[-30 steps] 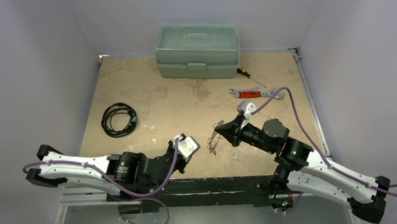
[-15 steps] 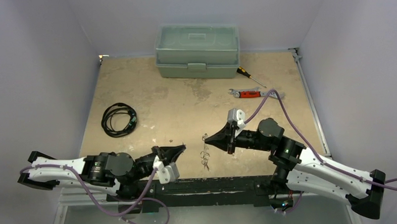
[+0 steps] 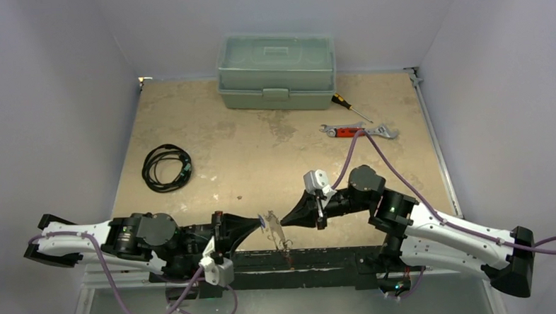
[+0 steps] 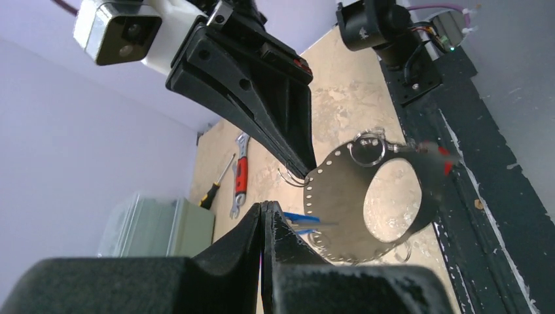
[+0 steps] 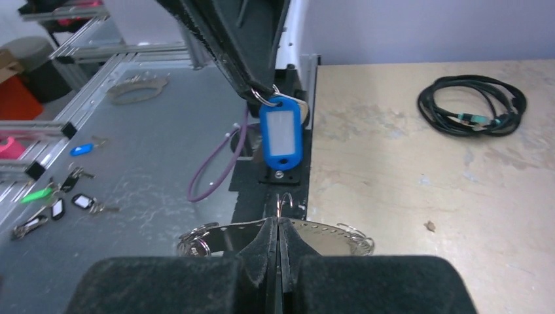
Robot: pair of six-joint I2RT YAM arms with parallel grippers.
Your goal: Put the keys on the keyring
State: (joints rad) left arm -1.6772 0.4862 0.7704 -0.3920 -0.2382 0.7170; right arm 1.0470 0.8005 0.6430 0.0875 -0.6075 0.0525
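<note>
Threading step: left gripper [image 3: 258, 220] clenches the blue key [image 5: 280, 139], right gripper [image 3: 285, 221] clenches the keyring [image 4: 330, 196]. Next, the key's loop likely needs aligning with the ring's opening.

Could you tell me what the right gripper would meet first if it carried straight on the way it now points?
Most likely the blue-tagged key hanging from the left gripper, directly ahead of the right gripper and its keyring; the gap's depth is unclear.
</note>
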